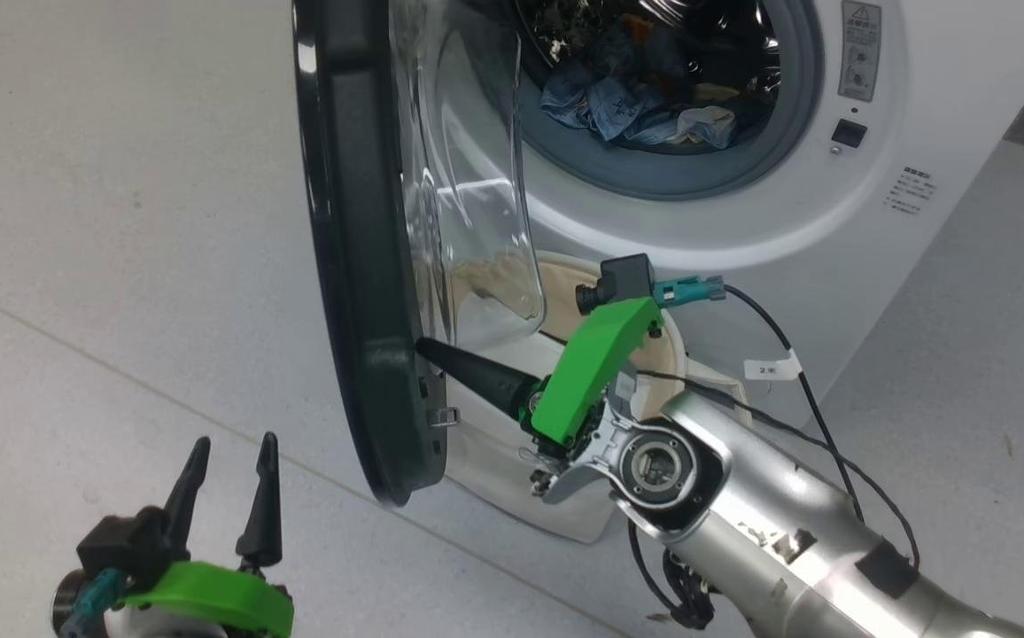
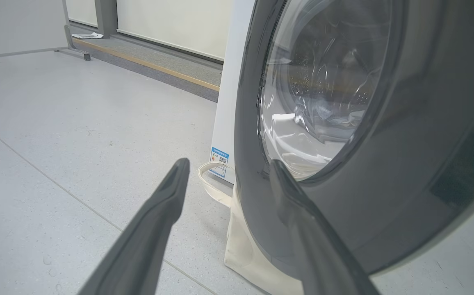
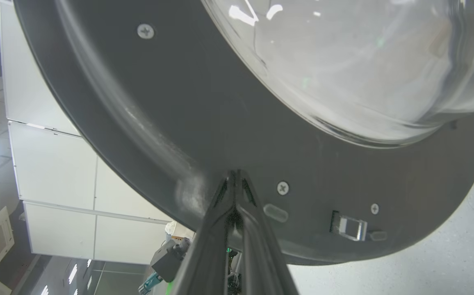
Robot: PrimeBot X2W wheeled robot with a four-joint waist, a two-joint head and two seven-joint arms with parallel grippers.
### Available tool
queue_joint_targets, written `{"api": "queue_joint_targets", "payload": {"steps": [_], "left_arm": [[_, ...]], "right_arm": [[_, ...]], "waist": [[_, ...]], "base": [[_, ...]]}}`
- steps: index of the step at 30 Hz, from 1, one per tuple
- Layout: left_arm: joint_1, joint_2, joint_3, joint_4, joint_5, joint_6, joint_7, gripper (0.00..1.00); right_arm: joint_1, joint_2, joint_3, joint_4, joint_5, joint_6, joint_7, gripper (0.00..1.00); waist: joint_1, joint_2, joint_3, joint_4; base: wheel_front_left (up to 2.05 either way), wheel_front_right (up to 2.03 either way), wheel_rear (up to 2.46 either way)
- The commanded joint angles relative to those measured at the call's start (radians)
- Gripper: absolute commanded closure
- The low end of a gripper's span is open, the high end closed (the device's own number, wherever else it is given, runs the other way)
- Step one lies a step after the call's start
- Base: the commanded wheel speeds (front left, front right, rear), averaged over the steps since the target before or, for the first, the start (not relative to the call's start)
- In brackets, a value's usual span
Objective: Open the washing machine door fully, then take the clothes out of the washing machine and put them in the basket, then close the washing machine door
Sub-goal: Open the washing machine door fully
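The door (image 1: 361, 266) and my right arm (image 1: 742, 496) cover most of the basket (image 1: 499, 474), so I can see only part of its inside. The head view's top edge cuts off the door's top and the upper drum (image 1: 725, 35). The clothes (image 1: 627, 102) sit far back, partly in shadow, and their print is too small to make out. The labels (image 1: 911, 190) on the washer (image 1: 831, 248) are unreadable. The bottom edge cuts my left gripper (image 1: 236, 439) at the wrist.

Black-rimmed glass door (image 1: 361, 266) open wide, edge-on, from white washer (image 1: 831, 221), blue and cream clothes (image 1: 627, 106) heaped inside it, cream canvas basket (image 1: 503, 461) standing just beneath door.
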Motion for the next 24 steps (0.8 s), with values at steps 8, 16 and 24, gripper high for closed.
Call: {"api": "queue_joint_targets", "payload": {"steps": [8,16,24], "left_arm": [[-0.023,0.042,0.056,-0.034,0.005,-0.005,-0.012,0.0],[-0.011,0.076,0.079,-0.041,0.007,-0.002,-0.012,0.0],[0.023,0.137,0.114,-0.064,0.0,0.002,0.001,0.0]], "right_arm": [[-0.07,0.022,0.079,0.028,-0.071,0.001,-0.153,0.0],[-0.033,-0.101,0.143,-0.042,-0.262,0.001,-0.408,0.0],[0.106,-0.232,0.047,-0.065,-0.555,0.001,-0.515,0.0]], "waist": [[0.0,0.0,-0.021,-0.026],[0.0,0.0,-0.054,-0.092],[0.0,0.0,-0.1,-0.175]], "base": [[0.0,0.0,0.0],[0.0,0.0,0.0],[0.0,0.0,0.0]]}}
